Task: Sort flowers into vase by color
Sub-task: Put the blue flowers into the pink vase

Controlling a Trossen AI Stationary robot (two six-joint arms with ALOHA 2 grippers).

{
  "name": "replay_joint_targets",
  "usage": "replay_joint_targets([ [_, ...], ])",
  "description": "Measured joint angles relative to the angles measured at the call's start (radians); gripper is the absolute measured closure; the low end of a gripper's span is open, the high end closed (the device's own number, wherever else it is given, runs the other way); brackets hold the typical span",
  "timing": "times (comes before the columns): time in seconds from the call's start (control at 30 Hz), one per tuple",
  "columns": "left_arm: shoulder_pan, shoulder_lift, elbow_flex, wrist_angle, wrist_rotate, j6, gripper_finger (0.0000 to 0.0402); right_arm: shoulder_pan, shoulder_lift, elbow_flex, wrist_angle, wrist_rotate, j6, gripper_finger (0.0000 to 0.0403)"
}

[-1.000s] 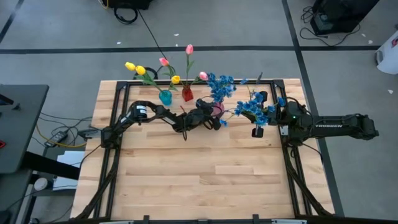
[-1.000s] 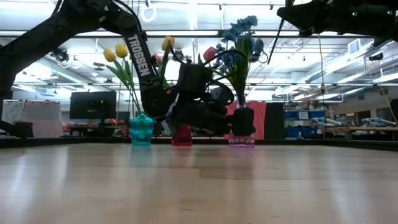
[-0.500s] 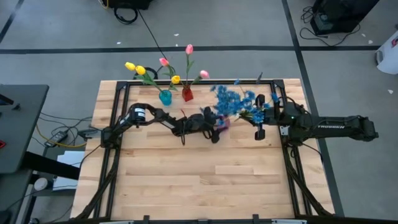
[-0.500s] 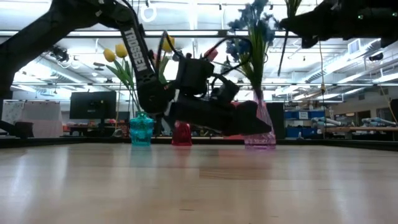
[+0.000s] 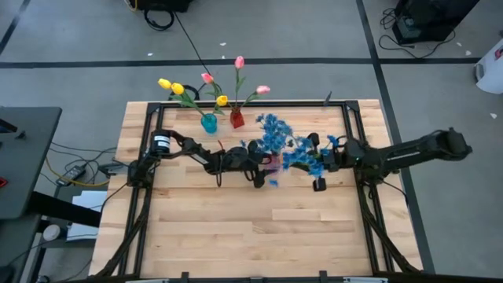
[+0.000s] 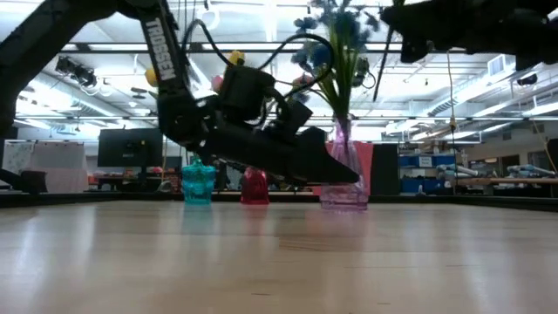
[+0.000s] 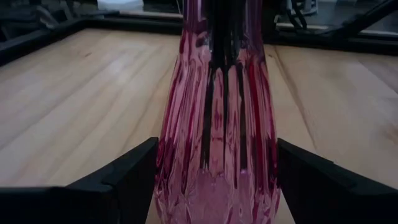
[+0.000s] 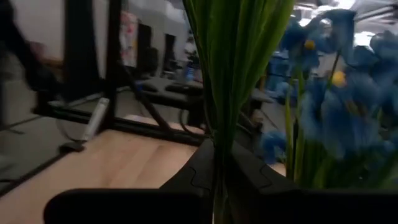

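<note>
Left hand point(image 5: 267, 163) sits low at the pink vase point(image 6: 343, 179), one finger point(image 7: 118, 177) on each side of the ribbed glass. They look clamped on it or very nearly; contact isn't clear in the left wrist view. My read: it's there to steady the vase so it doesn't tip while a stem goes in.

Right hand point(image 5: 318, 163) comes in from the right, fingers closed on a green stem bundle point(image 8: 230, 74). The blue sprig point(image 5: 302, 157) it carries hangs just beside the vase's own blue flowers point(image 5: 271, 134), so the colour match looks right.

Vase stands upright on the tabletop point(image 5: 259, 228), near the back middle, with dark stems already visible inside through the glass.

Other two vases are parked at the back edge, out of the way:
- teal vase point(image 5: 209, 123) with yellow tulips point(image 5: 171, 86)
- red vase point(image 5: 236, 119) with pink tulips point(image 5: 239, 62) (one yellow bud point(image 5: 222, 100) sits between them; can't tell which vase it belongs to)

Judgement: blue sorting is mid-insert, and yellow and pink look mostly done.
</note>
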Motion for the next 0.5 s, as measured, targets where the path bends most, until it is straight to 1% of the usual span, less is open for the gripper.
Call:
replay_joint_targets([
  [0.1, -0.017, -0.008, -0.026, 0.013, -0.002, -0.003, 0.0108, 0.058, 0.114, -0.002, 0.118, 0.116, -0.022, 0.0367],
  [0.2, -0.041, -0.013, -0.047, 0.033, -0.001, -0.010, 0.0107, 0.093, 0.201, -0.001, 0.230, 0.190, -0.067, 0.0367],
  [0.37, -0.073, -0.013, -0.064, 0.054, -0.019, -0.025, 0.0107, 0.130, 0.294, -0.001, 0.351, 0.227, -0.146, 0.0367],
  [0.5, -0.078, -0.013, -0.064, 0.053, -0.022, -0.006, 0.0106, 0.149, 0.319, -0.001, 0.386, 0.261, -0.196, 0.0367],
])
